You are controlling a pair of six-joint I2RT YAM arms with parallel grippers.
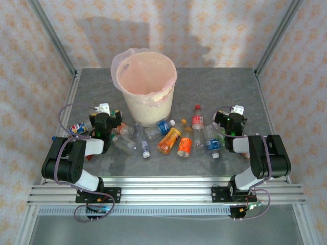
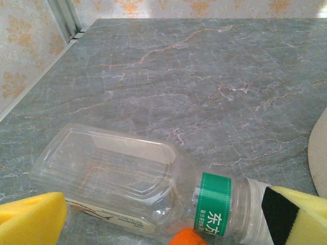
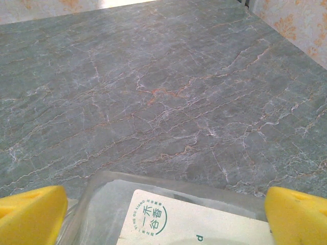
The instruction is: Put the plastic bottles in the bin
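Left wrist: clear green-banded bottle lying inside gaping left end effector; right end effector equally spread.

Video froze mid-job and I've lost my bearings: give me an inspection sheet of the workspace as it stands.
Surface: grey marbled table, no spills seen.
Job's things: bin upright at back centre, pink liner over its rim; plastic bottles lying clustered on the table in front of it; stray bottle beside the left arm.
Clutter: nothing seen.
Grippers: left gripper open, straddling a clear green-labelled bottle; right gripper open, straddling a clear white-labelled bottle.
Cables: cable loops at the left wrist and by both bases; none across the bottles.
Surroundings: floral-patterned walls, metal frame posts.
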